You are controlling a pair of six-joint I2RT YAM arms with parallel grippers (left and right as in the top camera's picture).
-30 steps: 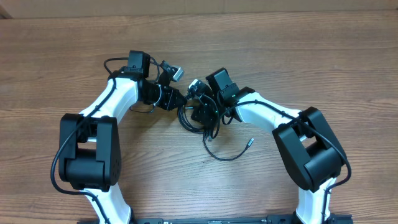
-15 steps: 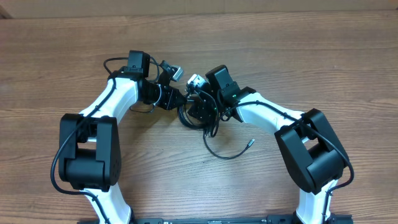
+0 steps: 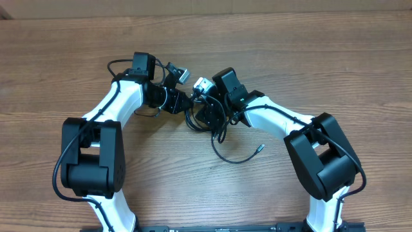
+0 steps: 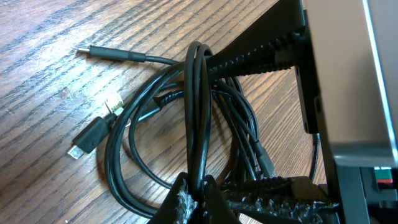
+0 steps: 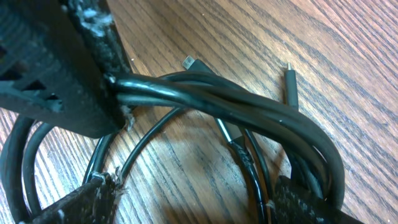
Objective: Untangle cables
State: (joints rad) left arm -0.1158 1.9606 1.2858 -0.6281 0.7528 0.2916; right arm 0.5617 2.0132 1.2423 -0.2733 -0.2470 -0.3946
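The cables [image 3: 233, 162] are a tangled bundle of thin black cords at the table's middle, with one loop trailing to a small plug [image 3: 260, 148]. My left gripper [image 3: 187, 102] is shut on strands of the bundle; in the left wrist view its tips [image 4: 198, 198] pinch an upright loop of the cables [image 4: 199, 93]. My right gripper [image 3: 196, 116] meets it from the right. In the right wrist view it [image 5: 199, 199] is open wide, with strands of the cables [image 5: 236, 102] running between its fingers. Its ridged finger [image 4: 261, 59] passes through the loop.
Loose plugs lie on the wood: a flat connector [image 4: 87, 140] and a slim one [image 4: 99, 51] in the left wrist view, and the same two in the right wrist view. Both arms crowd the middle of the wooden table [image 3: 335, 58].
My right gripper has edged up and left, closer to the left gripper, and the bundle has shifted slightly with it. The left arm has stayed still.
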